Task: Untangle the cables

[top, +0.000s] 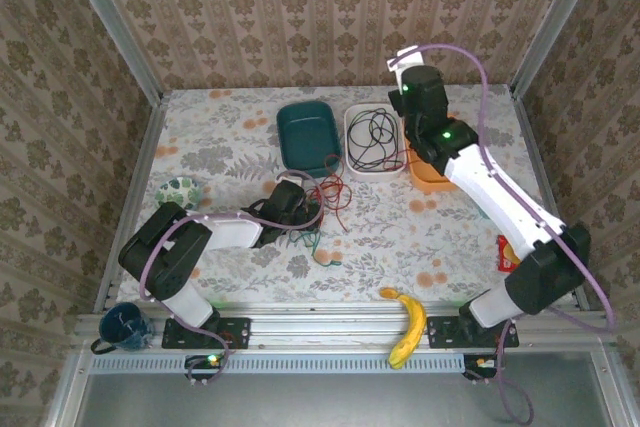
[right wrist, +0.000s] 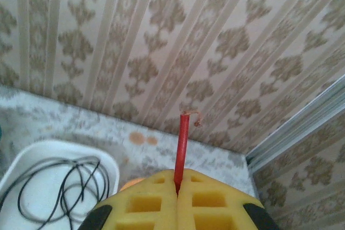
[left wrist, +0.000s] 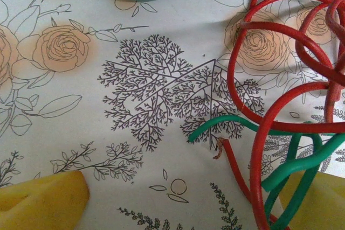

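TOP VIEW
- Left arm pose: left arm (top: 215,232) lies low and folded, reaching toward the table centre. It ends at the tangle of red cable (top: 335,192) and green cable (top: 314,239).
- Right arm pose: right arm (top: 500,202) is stretched to the far side, wrist raised beside the white tray (top: 352,147) that holds the black cable (top: 372,130).
- Edges: teal tray (top: 308,137) sits just beyond the tangle.

LEFT WRIST VIEW
- Jaws: left gripper (left wrist: 180,200) is spread wide and grasps nothing.
- Cables: red and green loops cross the right finger (left wrist: 318,197). Both cut ends lie on the cloth between the fingers.
- Open room: bare cloth runs from the left finger (left wrist: 38,203) to the teal tray rim ahead.

RIGHT WRIST VIEW
- Jaws: right gripper (right wrist: 177,184) is clenched on the red cable end (right wrist: 182,144), which stands upright out of the fingertips.
- Edges: wall (right wrist: 161,36) is ahead, with a metal corner post (right wrist: 296,127) to the right. The white tray with the black cable is below-left of the jaws.
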You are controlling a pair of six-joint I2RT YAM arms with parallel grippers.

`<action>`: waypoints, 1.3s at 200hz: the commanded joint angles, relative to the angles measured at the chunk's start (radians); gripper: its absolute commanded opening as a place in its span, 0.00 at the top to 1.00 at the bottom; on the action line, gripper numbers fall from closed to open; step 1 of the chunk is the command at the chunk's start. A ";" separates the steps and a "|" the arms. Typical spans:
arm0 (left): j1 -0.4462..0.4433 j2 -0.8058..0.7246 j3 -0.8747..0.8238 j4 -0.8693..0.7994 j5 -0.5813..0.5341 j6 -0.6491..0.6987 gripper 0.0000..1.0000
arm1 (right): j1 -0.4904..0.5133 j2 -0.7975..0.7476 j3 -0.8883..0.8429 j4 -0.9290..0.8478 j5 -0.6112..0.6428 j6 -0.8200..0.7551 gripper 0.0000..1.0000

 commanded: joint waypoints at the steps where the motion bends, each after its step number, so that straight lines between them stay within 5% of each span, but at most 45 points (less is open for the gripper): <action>1: 0.013 0.062 -0.030 -0.158 -0.007 -0.008 0.06 | -0.040 0.083 -0.005 -0.073 -0.001 0.083 1.00; 54: 0.010 0.037 -0.039 -0.181 -0.012 -0.002 0.06 | -0.204 0.265 0.106 -0.194 -0.127 0.255 1.00; 85: 0.010 0.033 -0.038 -0.187 -0.015 0.001 0.06 | -0.252 0.378 0.170 -0.245 -0.134 0.263 1.00; 139: 0.008 0.036 -0.032 -0.192 -0.020 -0.002 0.06 | -0.305 0.544 0.264 -0.360 -0.328 0.363 1.00; 148: 0.005 0.036 -0.033 -0.193 -0.019 -0.003 0.06 | -0.305 0.562 0.276 -0.390 -0.351 0.380 0.94; 162: 0.002 0.033 -0.036 -0.193 -0.023 -0.006 0.06 | -0.306 0.558 0.277 -0.402 -0.384 0.416 0.68; 178: 0.001 0.028 -0.042 -0.192 -0.029 -0.009 0.06 | -0.310 0.509 0.235 -0.371 -0.426 0.453 0.58; 215: 0.001 0.027 -0.050 -0.183 -0.028 -0.014 0.06 | -0.309 0.371 0.138 -0.300 -0.488 0.504 0.48; 260: 0.000 0.043 -0.044 -0.170 -0.025 -0.009 0.06 | -0.271 0.303 0.088 -0.360 -0.588 0.524 0.51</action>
